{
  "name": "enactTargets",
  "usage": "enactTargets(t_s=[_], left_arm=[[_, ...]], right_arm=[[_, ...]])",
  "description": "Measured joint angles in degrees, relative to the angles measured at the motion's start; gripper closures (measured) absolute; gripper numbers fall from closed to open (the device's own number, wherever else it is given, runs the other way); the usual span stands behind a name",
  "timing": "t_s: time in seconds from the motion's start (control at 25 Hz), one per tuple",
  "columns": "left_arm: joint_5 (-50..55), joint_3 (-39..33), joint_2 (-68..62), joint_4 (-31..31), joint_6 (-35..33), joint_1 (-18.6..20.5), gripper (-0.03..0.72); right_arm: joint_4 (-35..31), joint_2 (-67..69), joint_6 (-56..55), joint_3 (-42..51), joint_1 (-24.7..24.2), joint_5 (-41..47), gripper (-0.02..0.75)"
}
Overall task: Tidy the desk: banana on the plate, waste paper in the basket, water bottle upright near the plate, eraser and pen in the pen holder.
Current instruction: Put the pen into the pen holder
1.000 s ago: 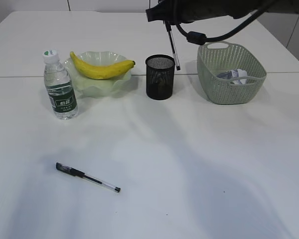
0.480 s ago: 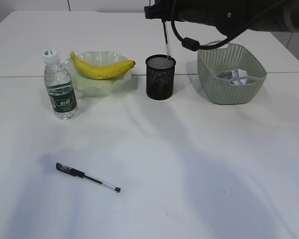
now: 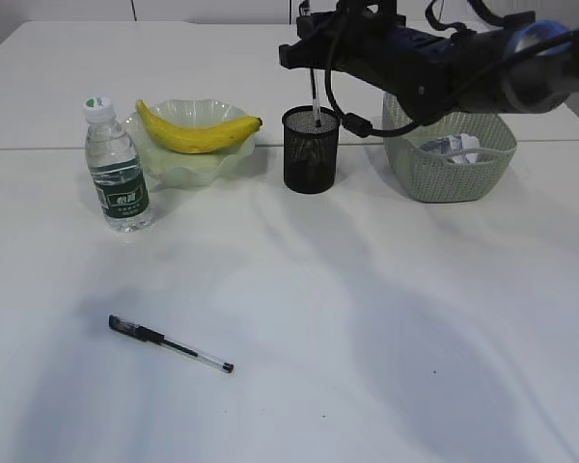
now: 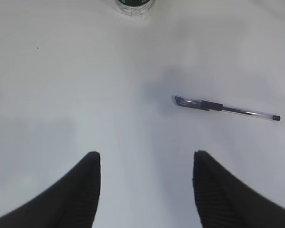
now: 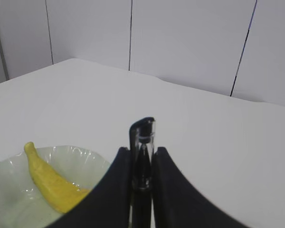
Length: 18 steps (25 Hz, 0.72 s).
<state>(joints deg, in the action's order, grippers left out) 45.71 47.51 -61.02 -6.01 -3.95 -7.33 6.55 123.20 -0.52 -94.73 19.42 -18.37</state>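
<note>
My right gripper (image 3: 309,60) is shut on a pen (image 3: 316,106) and holds it upright, its lower end inside the black mesh pen holder (image 3: 310,154). The right wrist view shows the jaws (image 5: 142,154) clamped on the pen's capped end (image 5: 143,142). A second pen (image 3: 170,343) lies on the table at front left. It also shows in the left wrist view (image 4: 225,108), ahead and right of my open, empty left gripper (image 4: 146,159). The banana (image 3: 195,132) lies on the green plate (image 3: 179,164). The water bottle (image 3: 116,166) stands upright beside the plate. Waste paper (image 3: 454,148) lies in the basket (image 3: 446,176). No eraser is visible.
The white table (image 3: 367,318) extends forward from the row of objects. A seam runs across it behind the bottle. The right arm spans above the basket and pen holder. White wall panels stand behind.
My right gripper moved left and down with the pen. The pen went from hanging beside the holder to standing with its lower end inside it.
</note>
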Motion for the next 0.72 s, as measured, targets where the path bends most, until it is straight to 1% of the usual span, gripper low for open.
enactTargets(t_s=[0.2,0.4,0.72], left_arm=[[0.11,0.0,0.0,-0.13,0.0,0.0,0.253],[0.11,0.0,0.0,-0.17,0.0,0.0,0.253],[0.19,0.0,0.0,-0.26,0.0,0.13,0.253]], right_arm=[[-1.32,1.99,0.0,0.0,-0.23,-4.26,0.678],[-1.68,4.35,0.0,-1.39,-0.23,-5.24,0.678],[-2.12,7.39,1.27,-6.45,-0.23,-7.36,0.677]])
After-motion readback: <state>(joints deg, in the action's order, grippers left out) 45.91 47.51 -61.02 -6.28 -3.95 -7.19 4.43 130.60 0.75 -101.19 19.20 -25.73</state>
